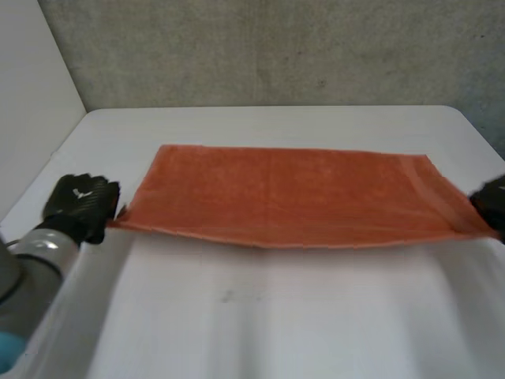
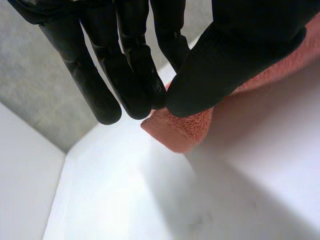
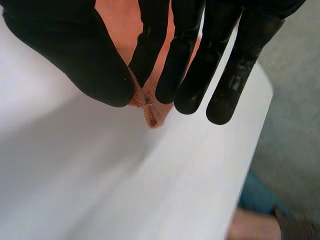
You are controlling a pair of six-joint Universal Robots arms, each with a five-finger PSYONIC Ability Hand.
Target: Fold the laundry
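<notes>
In wrist views, left hand (image 2: 240, 50) and right hand (image 3: 65, 45) each pinch a towel (image 1: 284, 193) corner.

The orange towel (image 1: 292, 197) spans the whole gap between my left hand (image 1: 79, 204) and my right hand (image 1: 492, 204). Each pinches a near corner, so there is no straight way across between them. On my side of that raised edge, under both palms, the white table (image 1: 260, 316) lies bare and open. Past the towel's far edge a bare strip of table ends at a grey wall (image 1: 276, 47). Outward of my left hand stands a white side wall (image 1: 31, 103). Beyond my right fingertips the table edge drops off.
</notes>
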